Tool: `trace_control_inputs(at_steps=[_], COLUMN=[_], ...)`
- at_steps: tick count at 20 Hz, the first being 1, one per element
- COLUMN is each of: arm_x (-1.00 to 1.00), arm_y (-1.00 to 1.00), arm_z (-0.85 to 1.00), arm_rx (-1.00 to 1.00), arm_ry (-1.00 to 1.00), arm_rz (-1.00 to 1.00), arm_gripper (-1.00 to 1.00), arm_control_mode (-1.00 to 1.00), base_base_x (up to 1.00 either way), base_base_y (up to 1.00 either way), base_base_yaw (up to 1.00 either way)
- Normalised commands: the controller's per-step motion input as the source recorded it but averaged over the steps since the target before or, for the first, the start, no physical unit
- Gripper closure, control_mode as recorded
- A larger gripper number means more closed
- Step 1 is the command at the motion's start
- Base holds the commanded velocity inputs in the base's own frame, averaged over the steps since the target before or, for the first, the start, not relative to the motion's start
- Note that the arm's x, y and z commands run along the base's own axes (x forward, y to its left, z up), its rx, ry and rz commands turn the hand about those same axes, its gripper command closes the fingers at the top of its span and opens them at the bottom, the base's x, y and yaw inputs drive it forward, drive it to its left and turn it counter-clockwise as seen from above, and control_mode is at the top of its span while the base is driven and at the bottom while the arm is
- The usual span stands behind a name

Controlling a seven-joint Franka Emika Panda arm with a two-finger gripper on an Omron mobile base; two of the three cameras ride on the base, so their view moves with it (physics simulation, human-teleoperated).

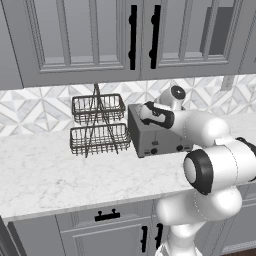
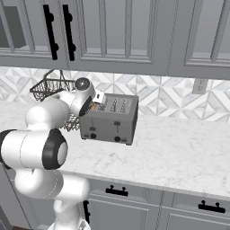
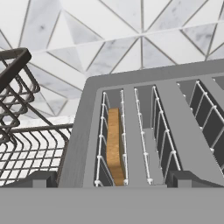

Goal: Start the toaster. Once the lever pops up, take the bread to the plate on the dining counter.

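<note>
The grey four-slot toaster (image 1: pixel 152 137) (image 2: pixel 110 120) (image 3: pixel 175 113) stands on the marble counter against the tiled wall. The bread (image 3: pixel 114 146), a tan slice with a brown crust, sits edge-up in its leftmost slot. A sliver of the slice (image 2: pixel 93 107) shows beside my hand. My gripper (image 3: pixel 116 181) (image 2: pixel 99 101) hovers just above that end of the toaster, pointing down. It is open, with one fingertip (image 3: pixel 43 179) on each side of the bread's slot and nothing held. The plate and the dining counter are out of view.
A two-tier dark wire basket (image 1: pixel 97 125) (image 2: pixel 49 87) (image 3: pixel 17 131) stands directly left of the toaster, close to my hand. Grey wall cabinets (image 1: pixel 85 40) hang overhead. The counter (image 2: pixel 179 148) stretches out to the toaster's right, below a wall outlet (image 2: pixel 199 85).
</note>
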Motion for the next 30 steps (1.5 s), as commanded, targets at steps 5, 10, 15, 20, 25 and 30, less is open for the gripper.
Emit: trace_control_inputs(at_steps=[5, 10, 15, 20, 25, 30], arm_x=[0.00, 0.00, 0.00, 0.00, 0.00, 0.00], arm_y=[0.00, 0.00, 0.00, 0.00, 0.00, 0.00], arm_z=[0.00, 0.00, 0.00, 0.00, 0.00, 0.00], arm_rx=[0.00, 0.00, 0.00, 0.00, 0.00, 0.00], arm_ry=[0.00, 0.00, 0.00, 0.00, 0.00, 0.00], arm_rz=[0.00, 0.00, 0.00, 0.00, 0.00, 0.00], arm_gripper=[-1.00, -1.00, -1.00, -1.00, -1.00, -1.00], arm_control_mode=[-1.00, -1.00, -1.00, -1.00, -1.00, -1.00], base_base_x=[0.00, 0.00, 0.00, 0.00, 0.00, 0.00], base_base_y=[0.00, 0.00, 0.00, 0.00, 0.00, 0.00], base_base_yaw=[0.00, 0.00, 0.00, 0.00, 0.00, 0.00])
